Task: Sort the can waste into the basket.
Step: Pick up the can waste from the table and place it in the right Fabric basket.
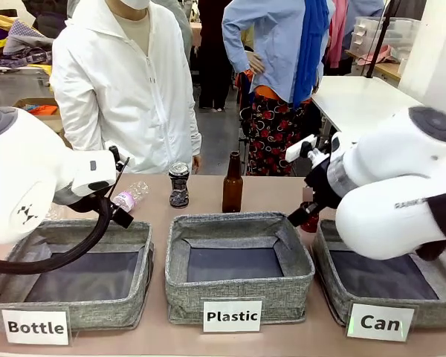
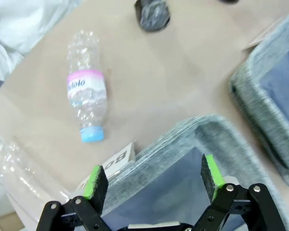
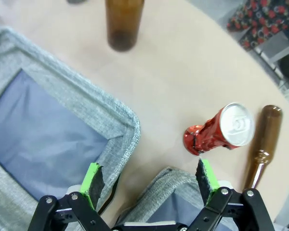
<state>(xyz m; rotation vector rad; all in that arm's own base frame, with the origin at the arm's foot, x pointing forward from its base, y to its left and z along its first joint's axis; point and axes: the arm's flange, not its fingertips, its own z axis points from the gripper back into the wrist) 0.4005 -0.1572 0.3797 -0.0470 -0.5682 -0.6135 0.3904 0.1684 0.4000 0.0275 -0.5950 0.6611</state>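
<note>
The red dented can (image 3: 220, 131) stands upright on the table, just beyond my right gripper (image 3: 149, 174), which hangs open and empty by the far left corner of the grey Can basket (image 3: 167, 181). From the front, the red can (image 1: 311, 222) peeks out behind my right arm, at the far left corner of the Can basket (image 1: 334, 294). The black patterned can (image 1: 179, 184) stands upright behind the middle basket; it is also at the top of the left wrist view as the black can (image 2: 153, 12). My left gripper (image 2: 151, 175) is open over the Bottle basket (image 2: 183, 144).
A brown bottle (image 1: 232, 184) stands beside the black can, and another brown bottle (image 3: 259, 144) lies next to the red can. A clear plastic bottle (image 2: 86, 98) lies behind the Bottle basket. The Plastic basket (image 1: 239, 286) sits in the middle. A person in white stands across the table.
</note>
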